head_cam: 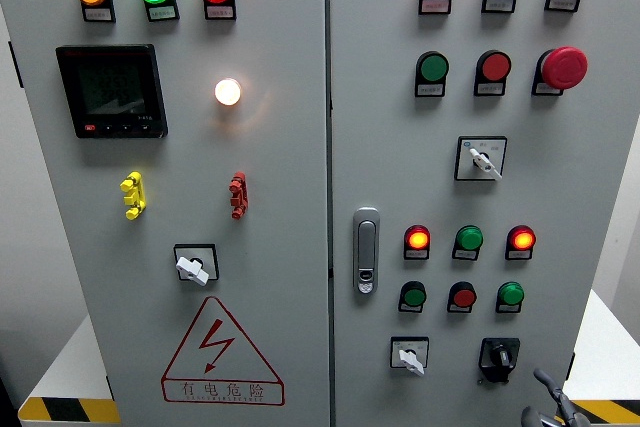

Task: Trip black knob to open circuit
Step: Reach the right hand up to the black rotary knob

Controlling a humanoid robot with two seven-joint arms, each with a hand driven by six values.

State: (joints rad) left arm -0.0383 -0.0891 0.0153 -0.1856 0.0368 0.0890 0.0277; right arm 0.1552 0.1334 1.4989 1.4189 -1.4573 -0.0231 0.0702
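Grey cabinet panel (pixel 290 327), 2 doors, carries everything. Left door: 3 lit lamps on top, meter (pixel 111 90), warning triangle (pixel 222 352). Right door: handle (pixel 366 250), pushbuttons, black knob (pixel 498 356) btm right.

A pale wall (pixel 15 217) stands at far left; white ledges with yellow-black hazard tape (pixel 65 409) flank the bottom; lighting is even.
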